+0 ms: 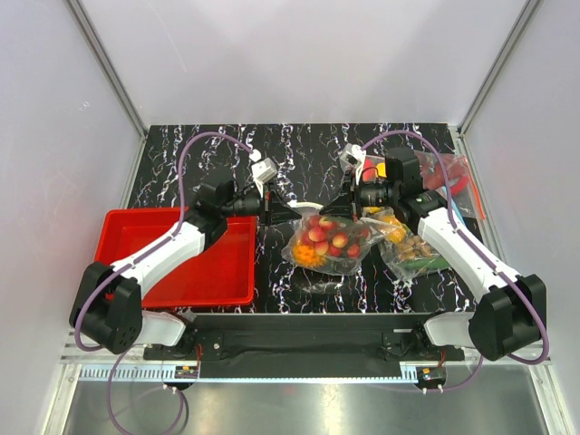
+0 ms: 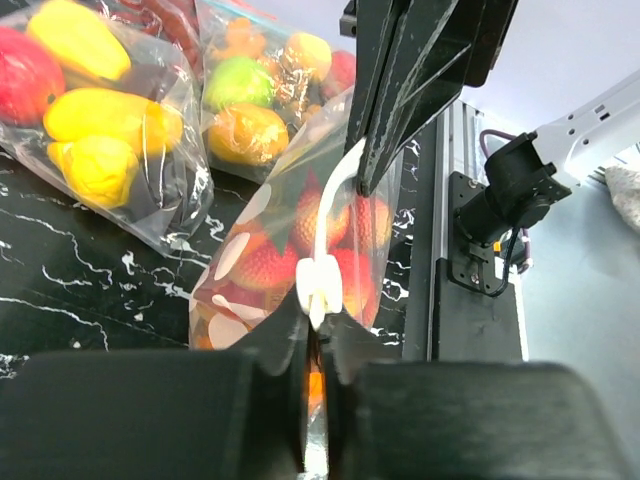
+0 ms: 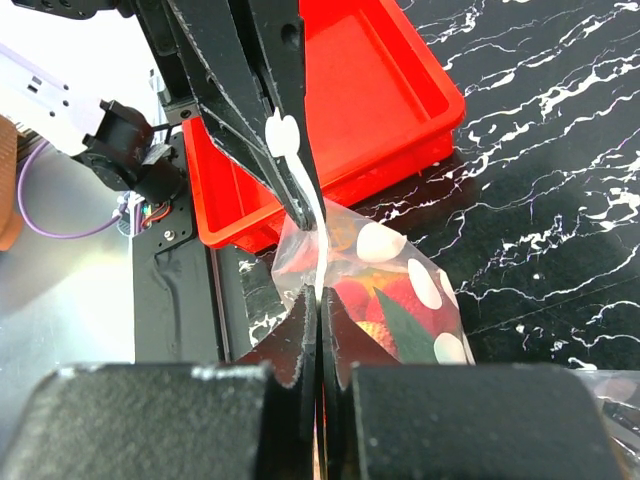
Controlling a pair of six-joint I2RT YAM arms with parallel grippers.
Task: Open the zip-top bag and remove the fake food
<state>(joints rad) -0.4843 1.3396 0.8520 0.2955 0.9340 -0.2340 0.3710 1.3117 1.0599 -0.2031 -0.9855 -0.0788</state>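
A: What has the left gripper [image 2: 315, 345] got?

B: It is pinched tight on the top seam of the zip-top bag [image 2: 280, 215], just below the white slider [image 2: 318, 288]. The right gripper [image 3: 318, 315] is clamped on the same seam, facing it, close by.

A: And the bag itself?

B: It is slung between them over the middle of the table [image 1: 299, 154], beside the red tray [image 1: 195, 272] (whether its bottom rests on the tabletop I cannot tell).

A: How will it handle?

B: It is thin, crinkly film, probably slick, and it should sag and twist rather than hold shape. The fake food [image 2: 265, 268] looks like light plastic, so weight is no worry. I'd hold the stiffer zip strip, one lip per side. The loose film would likely slip or stretch.
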